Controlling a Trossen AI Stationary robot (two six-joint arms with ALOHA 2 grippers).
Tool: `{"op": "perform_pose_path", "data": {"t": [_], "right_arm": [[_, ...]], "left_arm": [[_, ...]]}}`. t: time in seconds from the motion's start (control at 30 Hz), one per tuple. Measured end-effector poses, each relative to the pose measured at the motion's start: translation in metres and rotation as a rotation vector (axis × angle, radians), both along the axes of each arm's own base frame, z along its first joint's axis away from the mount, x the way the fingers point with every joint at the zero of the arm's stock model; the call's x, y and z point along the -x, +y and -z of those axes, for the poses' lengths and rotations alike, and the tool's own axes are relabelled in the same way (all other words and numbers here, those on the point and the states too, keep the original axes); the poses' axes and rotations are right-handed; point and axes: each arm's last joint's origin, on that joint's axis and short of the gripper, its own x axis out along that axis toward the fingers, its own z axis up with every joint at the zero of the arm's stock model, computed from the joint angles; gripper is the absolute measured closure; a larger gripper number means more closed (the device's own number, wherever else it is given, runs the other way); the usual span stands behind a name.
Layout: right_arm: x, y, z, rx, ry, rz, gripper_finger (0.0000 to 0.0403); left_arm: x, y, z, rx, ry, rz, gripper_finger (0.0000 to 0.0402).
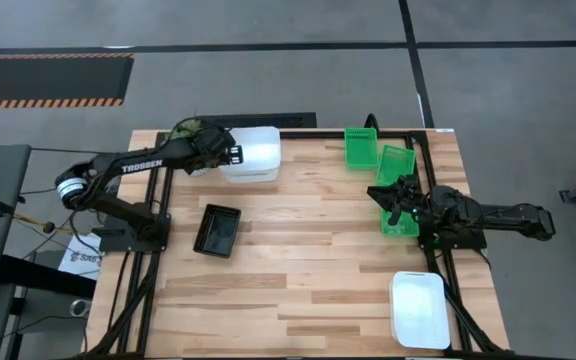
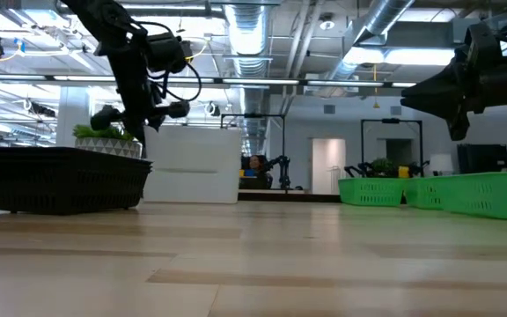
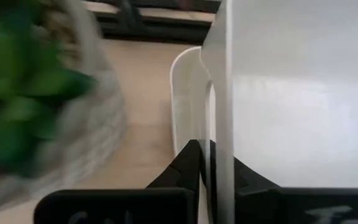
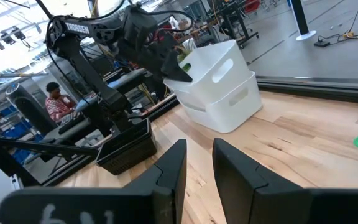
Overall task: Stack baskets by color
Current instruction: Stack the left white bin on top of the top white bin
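At the table's far left, my left gripper [image 1: 230, 153] is shut on a white basket [image 4: 211, 59], which sits tilted on a second white basket [image 4: 225, 102]. A third white basket [image 1: 420, 308] lies near the front right corner. A black basket [image 1: 218, 230] rests flat on the table left of centre. Two green baskets [image 1: 361, 145] [image 1: 396, 162] stand at the far right. A third green one [image 1: 400, 222] lies below my right gripper [image 4: 197, 162], which hangs open with nothing between its fingers. My left gripper pinches the upper white basket's end wall [image 3: 221, 118], the end toward the table's left, with one finger inside the basket and one outside. The fingers come slanting down from the table's left. The basket is tilted, its lower part on the other white basket.
A potted green plant [image 1: 193, 130] stands right beside my left gripper at the far left corner. Black frame rails [image 1: 438, 290] run along the table's left and right sides. Bare wood [image 1: 308, 270] spreads across the middle and the near part of the table.
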Motion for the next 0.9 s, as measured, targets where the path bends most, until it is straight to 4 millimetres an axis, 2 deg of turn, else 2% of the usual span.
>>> {"op": "perform_pose_path", "data": {"t": [0.17, 0.43, 0.57, 0.7, 0.9], "right_arm": [[0.000, 0.000, 0.000, 0.000, 0.000, 0.000, 0.0298], [0.000, 0.001, 0.000, -0.001, 0.003, -0.022, 0.0298], [0.000, 0.001, 0.000, -0.001, 0.003, -0.022, 0.0298], [0.000, 0.001, 0.000, -0.001, 0.002, -0.022, 0.0298], [0.000, 0.001, 0.000, -0.001, 0.002, -0.025, 0.0298]], "left_arm": [[-0.005, 0.002, 0.010, 0.039, 0.013, 0.014, 0.0401], [-0.006, 0.003, 0.010, 0.036, 0.030, 0.087, 0.0391], [-0.008, 0.003, 0.009, 0.026, 0.013, 0.102, 0.0354], [-0.010, 0.004, 0.007, 0.014, -0.012, 0.113, 0.0298], [-0.019, 0.009, -0.011, -0.023, -0.060, 0.189, 0.0216]]}}
